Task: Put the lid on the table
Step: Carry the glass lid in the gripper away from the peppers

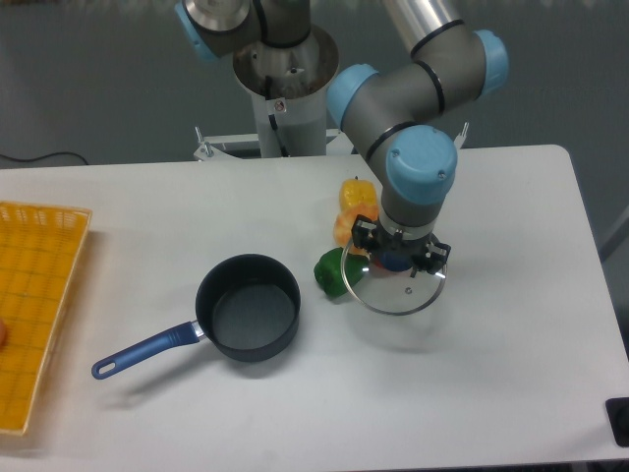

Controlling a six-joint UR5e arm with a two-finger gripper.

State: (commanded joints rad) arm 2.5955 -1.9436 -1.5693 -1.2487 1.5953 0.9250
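The round clear glass lid (395, 287) with its thin metal rim hangs a little above the large white table (491, 374), roughly level, casting a faint shadow on the surface just below it. Its dark blue centre knob (394, 261) sits between the black fingers of the two-finger gripper (396, 258), which points straight down and is clamped about half open on that knob. Just beside the lid's left edge lies a green pepper-shaped object (331, 272), partly seen through the glass, and behind it, near the wrist, stand a yellow and an orange pepper-like piece (352, 208), close together. Further left, well apart from the lid, the dark saucepan (248, 307) sits open and uncovered, its blue handle (145, 352) pointing toward the front left. A yellow mesh tray (34, 305) lies at the table's far left edge.
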